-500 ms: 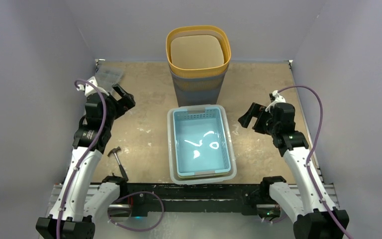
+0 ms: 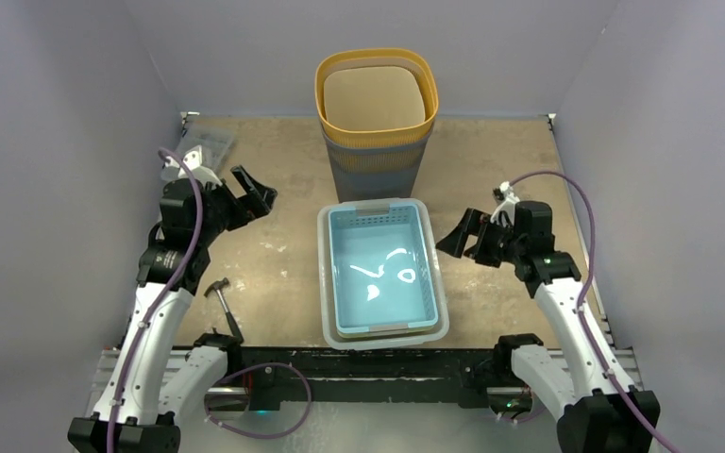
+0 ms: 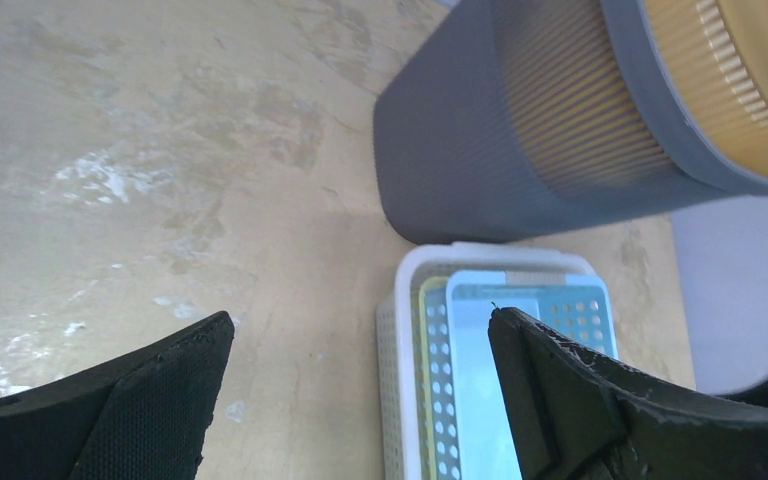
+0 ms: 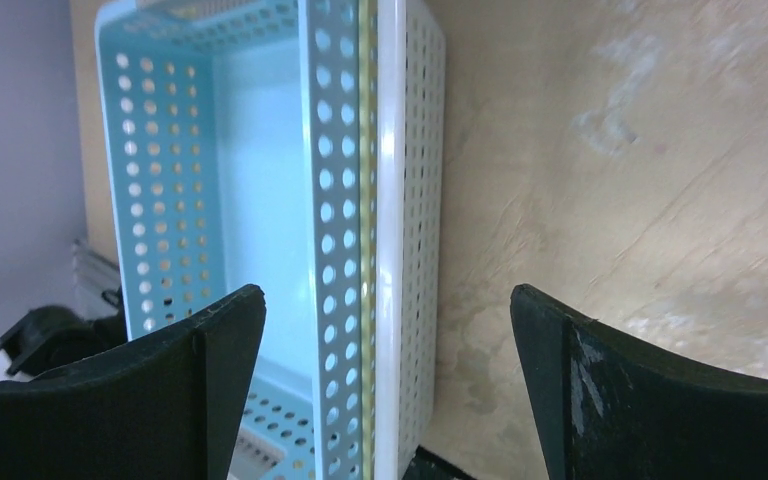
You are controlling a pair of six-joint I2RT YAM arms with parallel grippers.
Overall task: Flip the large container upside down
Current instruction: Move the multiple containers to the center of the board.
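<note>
Tan bench (image 2: 274,142) under grey walls; the large container (image 2: 325,283), judged to be the white basket with smaller ones nested inside, is set upright mid-bench. The left hand (image 2: 259,190) and right hand (image 2: 455,243) have been swung inward toward it, fingers apart; nothing is yet gripped.

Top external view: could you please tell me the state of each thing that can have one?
tall bin: upright, mouth up, on the table.
nested baskets: upright, open side up, empty.
left tool: open, holding nothing.
right tool: open, holding nothing.
hammer: lying flat on the table.
</note>
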